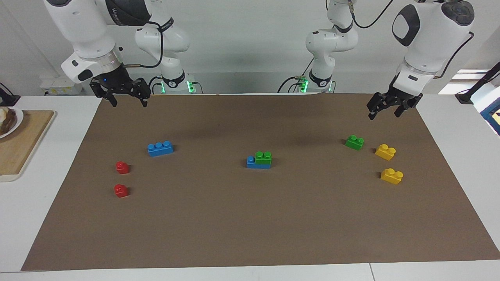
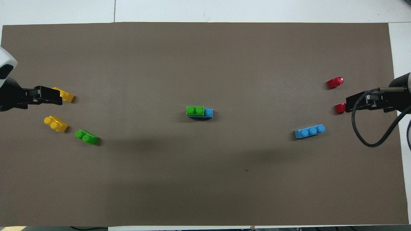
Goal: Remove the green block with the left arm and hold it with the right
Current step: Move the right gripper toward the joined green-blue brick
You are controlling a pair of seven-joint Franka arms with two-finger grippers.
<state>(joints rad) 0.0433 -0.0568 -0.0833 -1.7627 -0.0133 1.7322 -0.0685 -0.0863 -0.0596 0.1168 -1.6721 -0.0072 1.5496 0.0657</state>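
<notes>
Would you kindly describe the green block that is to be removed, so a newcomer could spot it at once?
Look at the middle of the brown mat. There a blue brick lies alone, with the green block stacked on it. The other green block lies flat on the mat beside the yellow bricks.

Our two white arms raised at their own ends, our left gripper (image 1: 383, 111) narrow and black, fingers apart, pointing down from a white wrist with black patches, our right gripper (image 1: 129, 100) wide and black, fingers spread, under a silver wrist ring, both empty.
</notes>
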